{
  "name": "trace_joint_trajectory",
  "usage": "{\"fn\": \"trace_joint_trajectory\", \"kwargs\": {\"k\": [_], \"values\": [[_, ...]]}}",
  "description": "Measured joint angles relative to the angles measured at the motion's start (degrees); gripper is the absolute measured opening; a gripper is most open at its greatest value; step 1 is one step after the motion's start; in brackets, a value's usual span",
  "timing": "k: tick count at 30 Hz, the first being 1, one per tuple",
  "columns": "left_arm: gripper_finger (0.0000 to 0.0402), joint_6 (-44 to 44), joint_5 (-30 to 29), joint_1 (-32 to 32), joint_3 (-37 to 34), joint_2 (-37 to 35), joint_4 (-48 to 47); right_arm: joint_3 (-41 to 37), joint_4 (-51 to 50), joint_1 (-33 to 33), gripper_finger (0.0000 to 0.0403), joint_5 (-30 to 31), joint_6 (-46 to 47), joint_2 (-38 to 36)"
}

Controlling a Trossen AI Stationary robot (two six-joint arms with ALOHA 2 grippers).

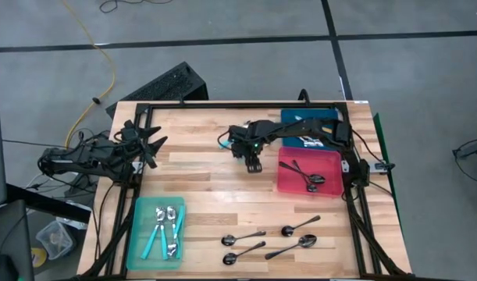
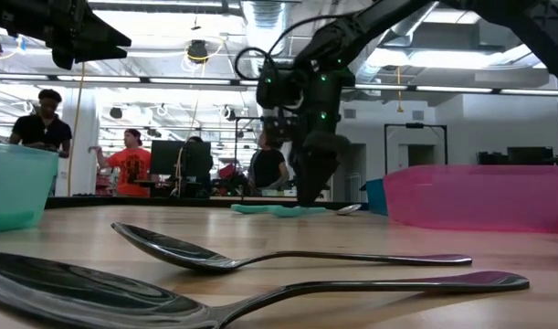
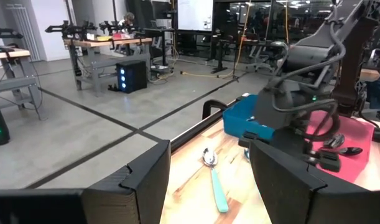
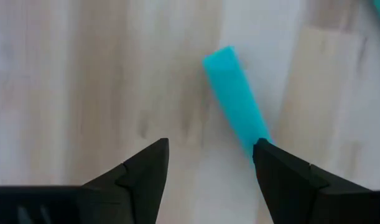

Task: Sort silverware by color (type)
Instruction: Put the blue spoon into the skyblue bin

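Observation:
A teal-handled spoon (image 3: 215,179) lies flat on the wooden table, its metal bowl (image 3: 209,157) toward the right side. My right gripper (image 4: 208,168) hangs open just above the spoon's teal handle (image 4: 234,113), pointing down, at the table's middle (image 1: 254,165). One finger (image 4: 283,177) covers part of the handle; I see no touch. My left gripper (image 3: 208,186) stays open and level at the table's left edge (image 1: 151,145). Several dark metal spoons (image 1: 242,237) lie near the front edge.
A teal bin (image 1: 143,248) at the front left holds teal-handled spoons. A pink bin (image 1: 329,159) at the right holds dark spoons, and a blue bin (image 1: 297,118) stands behind it. People stand in the room beyond the table (image 2: 132,164).

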Motion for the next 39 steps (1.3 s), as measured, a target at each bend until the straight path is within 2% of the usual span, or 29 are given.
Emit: {"fn": "trace_joint_trajectory", "kwargs": {"k": [7,14,19,31,35,39], "values": [[0.0206,0.04,0.00,0.00,0.01,0.00,-0.02,3.62,0.48,0.62,0.0255,0.75,-2.39,-0.02],[0.0206,0.02,0.00,0.00,0.01,0.00,-0.03,3.72,-1.48,-0.44,0.0255,1.01,-5.43,1.32],[0.0206,0.02,0.02,0.00,0.01,0.00,-0.07,0.64,0.99,-0.34,0.0255,3.53,-8.58,1.25],[0.0206,-0.02,0.00,0.00,0.01,0.00,-0.07,-1.88,2.47,-1.85,0.0252,3.86,-6.18,1.29],[0.0206,-0.04,0.01,0.00,0.01,0.00,-0.07,-1.88,2.79,-1.89,0.0229,3.90,-5.08,1.29],[0.0206,-0.07,0.00,0.00,0.01,0.00,-0.07,-1.88,3.37,-1.89,0.0183,3.99,-4.92,1.29]]}}
